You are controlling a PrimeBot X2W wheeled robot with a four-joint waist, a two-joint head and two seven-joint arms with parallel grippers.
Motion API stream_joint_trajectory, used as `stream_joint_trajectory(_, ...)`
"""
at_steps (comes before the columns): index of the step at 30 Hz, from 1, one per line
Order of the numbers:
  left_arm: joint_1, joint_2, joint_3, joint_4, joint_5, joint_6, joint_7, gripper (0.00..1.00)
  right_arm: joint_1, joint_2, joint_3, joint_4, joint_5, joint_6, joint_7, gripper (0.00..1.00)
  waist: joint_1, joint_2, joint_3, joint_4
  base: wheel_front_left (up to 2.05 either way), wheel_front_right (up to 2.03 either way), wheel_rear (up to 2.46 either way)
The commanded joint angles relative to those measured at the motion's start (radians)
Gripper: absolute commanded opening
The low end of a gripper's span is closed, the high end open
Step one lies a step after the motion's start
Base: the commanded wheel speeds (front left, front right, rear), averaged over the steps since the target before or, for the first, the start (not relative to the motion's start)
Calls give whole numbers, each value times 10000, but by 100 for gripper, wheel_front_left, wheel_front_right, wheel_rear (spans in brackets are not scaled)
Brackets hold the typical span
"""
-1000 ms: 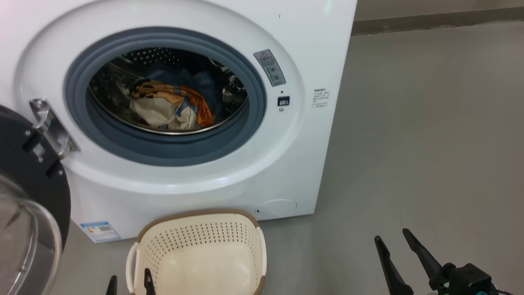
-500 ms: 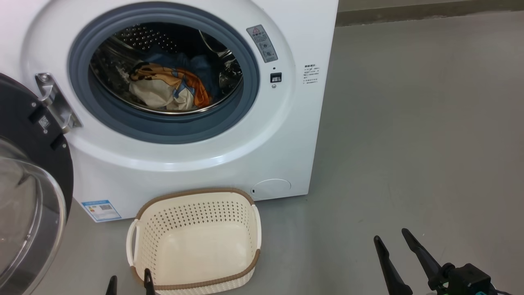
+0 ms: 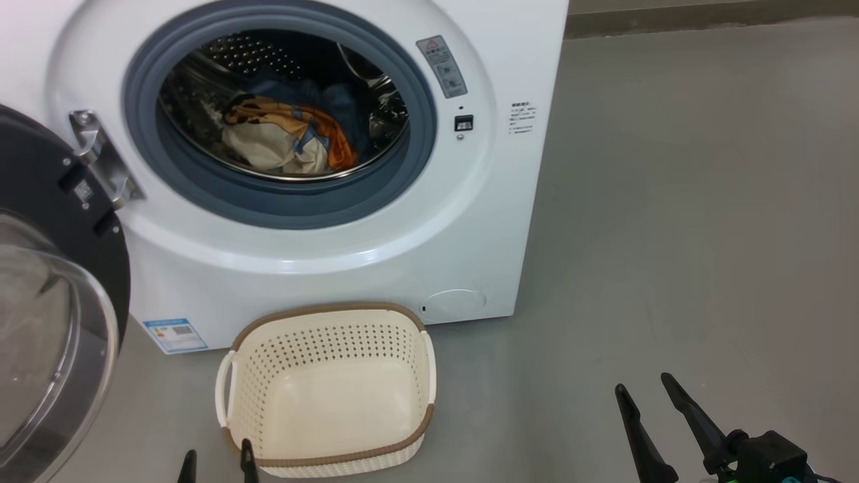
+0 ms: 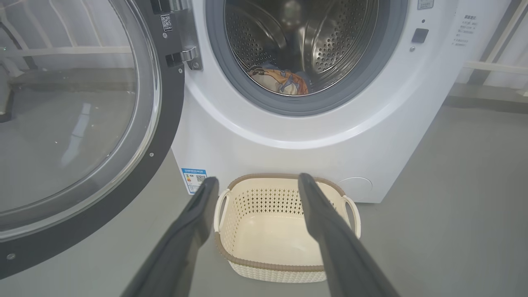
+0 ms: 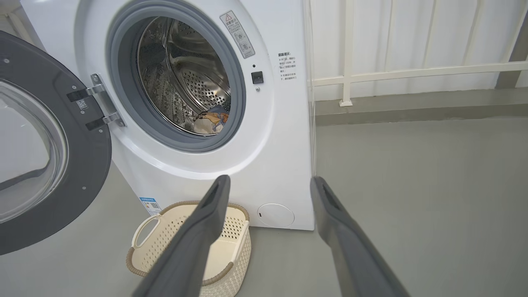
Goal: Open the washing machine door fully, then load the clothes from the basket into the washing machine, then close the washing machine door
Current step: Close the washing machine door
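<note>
Two grippers are showing: left gripper (image 3: 217,453) and right gripper (image 3: 642,384), each carrying two dark fingers (image 3: 691,414), four total. One washing machine (image 3: 322,268) is standing ahead of both, with one door (image 3: 40,194) hanging off it, left of the left gripper. One basket (image 3: 322,310) is sitting just past the left fingertips. One heap of clothes (image 3: 275,144) is lying in the one drum (image 3: 262,57), at least two pieces, exact count unclear. Two stickers are showing: one blue label (image 3: 174,334), one grey warning label (image 3: 443,66).

Warning triangle (image 5: 228,17) on sticker (image 5: 238,37) of washing machine (image 5: 268,165)
</note>
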Motion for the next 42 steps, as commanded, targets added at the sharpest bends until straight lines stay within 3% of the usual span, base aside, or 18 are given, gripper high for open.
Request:
stream_joint_trajectory(1,-406,83,254,-211,123,24,-65,100,-274,-111,212,-275,-29,16,-48,100,1,0,21,200,0,0,0)
stream_joint_trajectory(6,-420,83,245,-288,124,86,-65,100,-366,-172,265,-304,-44,16,-48,100,1,0,47,602,0,0,0)
stream_joint_trajectory(27,-452,83,8,-536,-68,284,-65,100,-769,-580,546,-363,-106,16,-48,100,1,0,92,3872,0,0,0)
stream_joint_trajectory(42,-417,83,-53,-587,-188,332,-65,100,-811,-659,650,-345,-147,16,-48,100,1,0,83,4982,0,0,0)
